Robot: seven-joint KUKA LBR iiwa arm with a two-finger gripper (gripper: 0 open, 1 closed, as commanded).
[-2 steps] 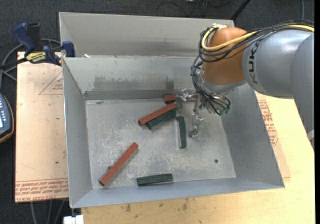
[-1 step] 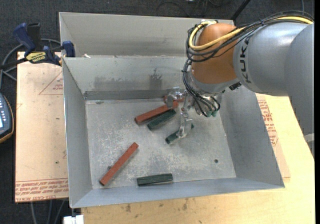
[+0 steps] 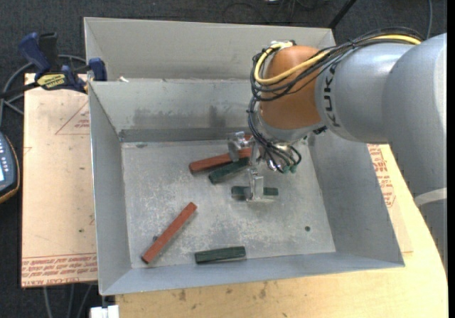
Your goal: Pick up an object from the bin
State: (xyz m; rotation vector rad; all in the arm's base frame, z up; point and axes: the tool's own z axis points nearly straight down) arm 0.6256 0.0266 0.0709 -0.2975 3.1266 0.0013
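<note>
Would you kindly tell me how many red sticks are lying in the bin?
2: one red stick lies at the lower left, another mid-bin beside the gripper. The arm may hide more.

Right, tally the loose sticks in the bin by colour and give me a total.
Red-brown sticks: 2, one in the middle, one at the front left
Dark green sticks: 3, one beside the middle red-brown one, one under the gripper's finger, one by the front wall
Total: 5
</note>
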